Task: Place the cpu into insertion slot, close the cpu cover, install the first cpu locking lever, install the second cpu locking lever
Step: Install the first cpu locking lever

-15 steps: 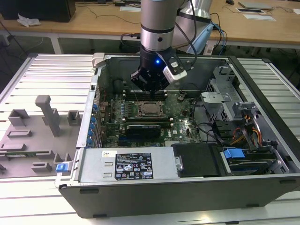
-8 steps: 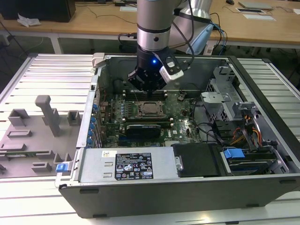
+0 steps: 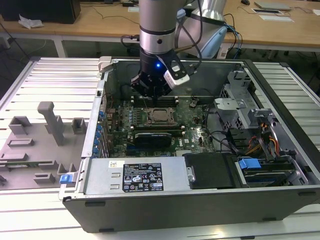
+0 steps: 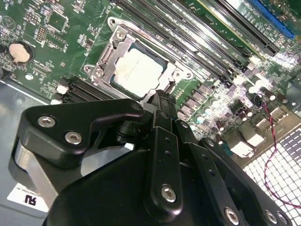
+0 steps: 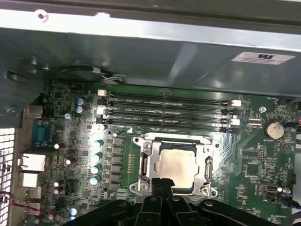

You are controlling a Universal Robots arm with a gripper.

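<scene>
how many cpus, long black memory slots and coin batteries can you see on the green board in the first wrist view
cpu: 1
memory slots: 4
coin battery: 1
total: 6

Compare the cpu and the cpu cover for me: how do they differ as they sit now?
Look: the cpu is a solid, pale, plain-topped plate, while the cpu cover is a shiny metal frame with a large square window.
Size: the cpu cover is the wider of the two, and the cpu shows through its window.
Both are square and lie flat on the green board.
</scene>
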